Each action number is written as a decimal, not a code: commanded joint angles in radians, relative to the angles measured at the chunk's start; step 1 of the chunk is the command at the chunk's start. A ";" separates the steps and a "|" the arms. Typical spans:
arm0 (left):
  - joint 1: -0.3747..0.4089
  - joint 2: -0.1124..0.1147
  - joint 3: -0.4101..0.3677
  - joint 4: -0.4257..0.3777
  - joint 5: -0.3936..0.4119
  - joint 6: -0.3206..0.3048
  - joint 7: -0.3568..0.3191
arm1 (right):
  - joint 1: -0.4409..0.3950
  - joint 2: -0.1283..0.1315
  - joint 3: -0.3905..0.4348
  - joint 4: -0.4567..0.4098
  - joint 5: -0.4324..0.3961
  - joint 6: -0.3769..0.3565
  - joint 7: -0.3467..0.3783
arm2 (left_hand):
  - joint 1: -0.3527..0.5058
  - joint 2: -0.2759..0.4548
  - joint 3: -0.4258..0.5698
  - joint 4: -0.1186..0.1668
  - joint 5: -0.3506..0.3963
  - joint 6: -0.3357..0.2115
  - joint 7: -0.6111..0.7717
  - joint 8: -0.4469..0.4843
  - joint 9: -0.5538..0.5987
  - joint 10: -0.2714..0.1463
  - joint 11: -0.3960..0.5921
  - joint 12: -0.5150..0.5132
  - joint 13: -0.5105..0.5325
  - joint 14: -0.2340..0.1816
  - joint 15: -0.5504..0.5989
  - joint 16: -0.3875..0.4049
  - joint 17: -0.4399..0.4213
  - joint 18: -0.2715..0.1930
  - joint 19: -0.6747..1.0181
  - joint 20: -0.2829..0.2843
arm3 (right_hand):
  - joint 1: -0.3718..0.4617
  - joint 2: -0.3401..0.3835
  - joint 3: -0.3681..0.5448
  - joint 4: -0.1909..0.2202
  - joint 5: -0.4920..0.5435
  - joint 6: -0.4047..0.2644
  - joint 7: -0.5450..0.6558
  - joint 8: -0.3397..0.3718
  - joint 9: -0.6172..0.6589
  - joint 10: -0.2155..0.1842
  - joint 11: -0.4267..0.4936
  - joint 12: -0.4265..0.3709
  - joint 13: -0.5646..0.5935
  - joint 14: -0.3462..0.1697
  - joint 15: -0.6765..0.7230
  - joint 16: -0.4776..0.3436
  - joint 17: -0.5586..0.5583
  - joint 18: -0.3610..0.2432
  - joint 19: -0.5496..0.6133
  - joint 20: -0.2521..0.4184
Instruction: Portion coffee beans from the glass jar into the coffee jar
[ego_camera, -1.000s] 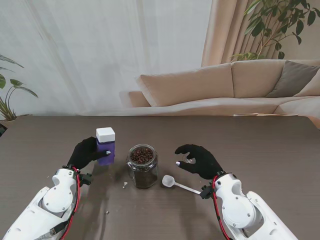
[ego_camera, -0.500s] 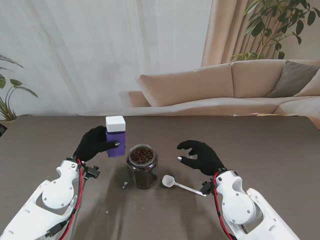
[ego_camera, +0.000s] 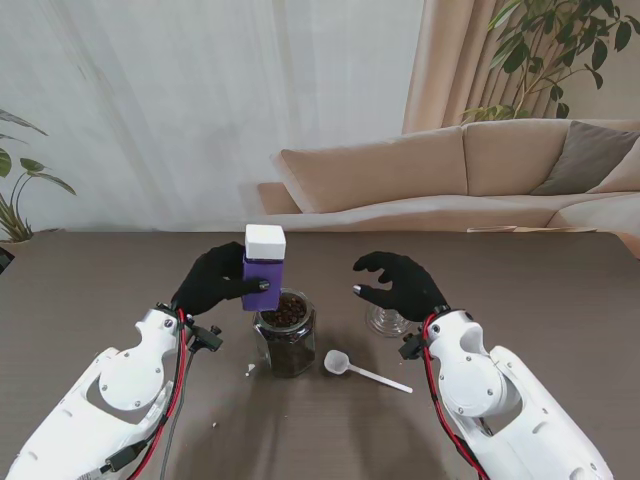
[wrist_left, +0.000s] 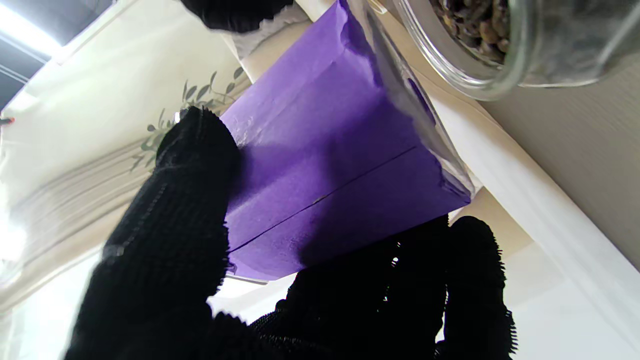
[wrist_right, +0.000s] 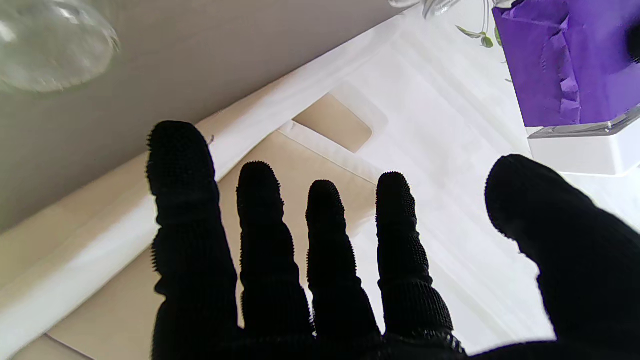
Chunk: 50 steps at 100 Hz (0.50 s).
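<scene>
My left hand (ego_camera: 222, 280) is shut on the purple coffee jar (ego_camera: 263, 265) with the white lid, holding it upright in the air just above and behind the glass jar (ego_camera: 286, 335) of coffee beans. The left wrist view shows my fingers (wrist_left: 175, 240) wrapped around the coffee jar's (wrist_left: 330, 155) purple side, with the glass jar's (wrist_left: 500, 45) open mouth close by. My right hand (ego_camera: 400, 284) hovers open to the right of the coffee jar, holding nothing. In the right wrist view its fingers (wrist_right: 320, 260) are spread, and the coffee jar (wrist_right: 575, 70) lies beyond the thumb.
A white scoop (ego_camera: 360, 370) lies on the brown table (ego_camera: 560, 300) to the right of the glass jar. A clear glass lid (ego_camera: 386, 321) rests under my right hand. Small crumbs (ego_camera: 250, 369) lie left of the glass jar. A sofa stands behind the table.
My left hand lifted the coffee jar off the table and carried it right, above the glass jar. My right hand rose and moved away from me, uncovering the glass lid.
</scene>
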 joint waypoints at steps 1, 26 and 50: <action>-0.006 0.002 0.008 -0.025 0.017 -0.012 -0.031 | 0.036 0.001 -0.002 -0.030 -0.020 0.011 0.028 | 0.265 0.164 0.219 0.079 0.026 -0.013 0.468 0.057 0.046 -0.080 0.108 0.050 0.010 0.029 0.030 0.020 -0.009 -0.035 0.052 0.033 | -0.006 0.011 0.007 0.022 0.017 0.006 0.012 -0.010 0.016 0.015 -0.001 -0.010 0.027 0.000 -0.002 0.008 -0.467 0.005 0.028 0.004; -0.018 0.018 0.023 -0.043 0.087 -0.040 -0.062 | 0.092 0.020 -0.004 -0.092 -0.087 0.051 0.109 | 0.262 0.166 0.215 0.079 0.024 -0.021 0.472 0.055 0.049 -0.088 0.108 0.056 0.015 0.023 0.033 0.024 -0.003 -0.041 0.055 0.039 | -0.028 -0.004 -0.021 0.014 -0.043 -0.001 -0.010 -0.015 0.011 0.004 -0.010 -0.012 0.034 -0.003 0.003 0.013 -0.461 0.009 0.043 0.009; -0.022 0.024 0.030 -0.045 0.150 -0.080 -0.052 | 0.145 0.045 -0.005 -0.166 -0.110 0.067 0.245 | 0.259 0.165 0.216 0.078 0.025 -0.026 0.477 0.053 0.052 -0.093 0.105 0.057 0.019 0.017 0.031 0.025 0.002 -0.046 0.055 0.041 | -0.042 0.024 -0.200 0.014 -0.157 0.039 -0.045 -0.038 -0.047 -0.013 0.000 0.007 0.018 -0.015 0.036 0.049 -0.475 -0.003 0.056 0.038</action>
